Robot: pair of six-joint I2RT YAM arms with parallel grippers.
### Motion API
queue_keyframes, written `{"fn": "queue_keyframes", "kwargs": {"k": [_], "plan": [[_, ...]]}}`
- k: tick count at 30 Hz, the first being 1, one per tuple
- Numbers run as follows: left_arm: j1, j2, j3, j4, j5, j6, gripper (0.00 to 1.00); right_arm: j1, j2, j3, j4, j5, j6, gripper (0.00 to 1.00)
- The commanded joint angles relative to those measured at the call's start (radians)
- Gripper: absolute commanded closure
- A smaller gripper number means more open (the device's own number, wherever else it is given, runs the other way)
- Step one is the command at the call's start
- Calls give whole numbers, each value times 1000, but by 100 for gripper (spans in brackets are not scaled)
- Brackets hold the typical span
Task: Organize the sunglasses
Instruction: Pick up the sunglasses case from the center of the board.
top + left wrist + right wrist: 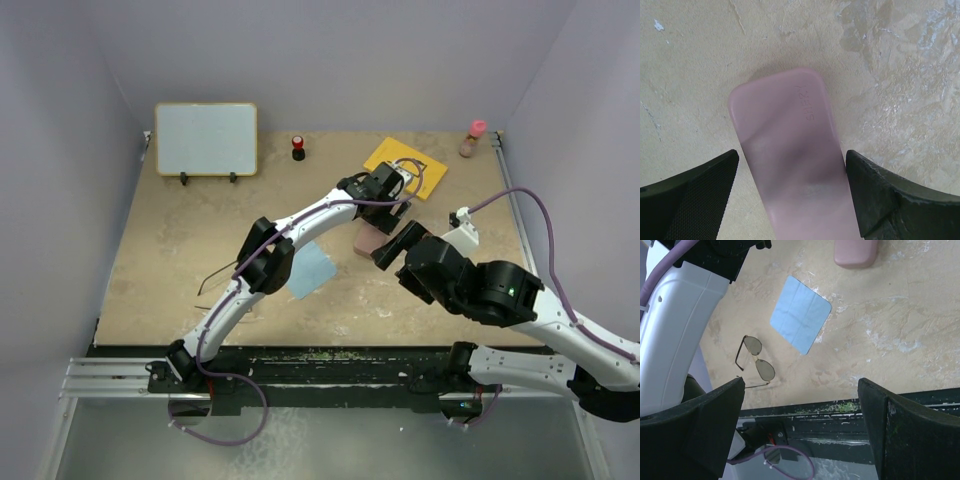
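Here the left tool [792, 155] straddles the pink case [785, 120], jaws apart; right tool [801, 382] likewise spread

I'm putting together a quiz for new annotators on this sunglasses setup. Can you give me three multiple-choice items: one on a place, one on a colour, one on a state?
1. Where do the sunglasses lie relative to the cloth?
A. on top of it
B. apart from it, on the bare table
C. tucked under it

2. What colour is the cloth?
A. red
B. light blue
C. green

3. How is the right gripper?
A. shut on the sunglasses
B. shut on the cloth
C. open, holding nothing

Answers:
1 B: the right wrist view shows bare table between the two.
2 B: the cloth is pale blue in both views that show it.
3 C: its fingers stand wide apart with nothing between them.
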Motion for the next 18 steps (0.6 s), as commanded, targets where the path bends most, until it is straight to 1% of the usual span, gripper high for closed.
{"fn": "queue_keyframes", "kwargs": {"k": [1, 4, 8, 10, 12, 13, 15, 16, 18], "plan": [[0, -3, 7, 1, -14, -22, 9, 5, -8, -1, -3, 13, 23, 0], [0, 4, 7, 3, -19, -18, 13, 6, -7, -1, -8, 13, 27, 0], [0, 8, 7, 0, -11, -18, 30, 6, -6, -1, -11, 13, 29, 0], [0, 8, 8, -3, 5, -18, 40, 6, -8, 1, -13, 14, 30, 0], [1, 4, 16, -14, 25, -16, 55, 5, -7, 1, -13, 13, 30, 0], [2, 2, 24, -26, 36, -13, 66, 6, -6, 0, -13, 11, 32, 0], [7, -7, 42, -55, 49, 1, 92, 6, -7, 1, -12, 9, 27, 0], [12, -17, 49, -70, 52, 8, 95, 6, -7, 3, -8, 8, 20, 0], [43, -46, 52, -91, 78, 12, 96, 4, -6, 13, 1, 11, -5, 0]]}}
